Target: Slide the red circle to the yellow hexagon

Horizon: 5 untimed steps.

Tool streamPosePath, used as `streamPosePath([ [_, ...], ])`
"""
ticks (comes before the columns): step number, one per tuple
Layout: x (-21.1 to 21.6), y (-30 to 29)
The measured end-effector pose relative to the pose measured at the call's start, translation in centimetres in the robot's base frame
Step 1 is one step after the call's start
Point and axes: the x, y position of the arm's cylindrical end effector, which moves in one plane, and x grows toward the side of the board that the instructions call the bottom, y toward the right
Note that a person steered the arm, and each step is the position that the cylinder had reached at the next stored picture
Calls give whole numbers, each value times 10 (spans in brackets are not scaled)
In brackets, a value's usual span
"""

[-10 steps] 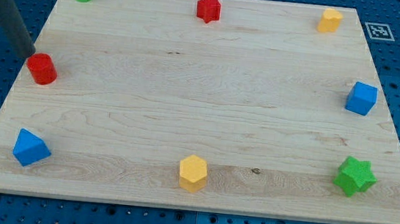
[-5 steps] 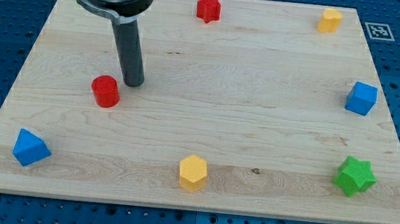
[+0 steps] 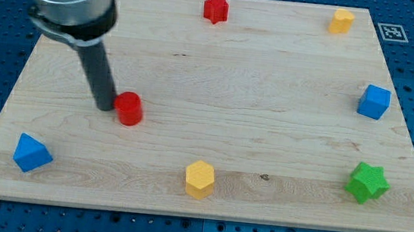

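The red circle [image 3: 128,109] lies on the wooden board [image 3: 217,86], left of centre. My tip [image 3: 106,107] rests right against its left side. The yellow hexagon [image 3: 199,179] sits near the view's bottom edge, below and to the right of the red circle, well apart from it.
A blue block [image 3: 32,152] sits at the bottom left, a red star [image 3: 216,9] at the top middle, a yellow block [image 3: 342,21] at the top right, a blue cube [image 3: 374,101] at the right edge, a green star [image 3: 367,182] at the bottom right.
The red circle has slid right and down across the board. My tip went from its upper right to its left side. The arm now hides the green block at top left.
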Motion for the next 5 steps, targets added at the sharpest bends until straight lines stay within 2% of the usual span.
streamPosePath([
  [2,19,95],
  [5,82,116],
])
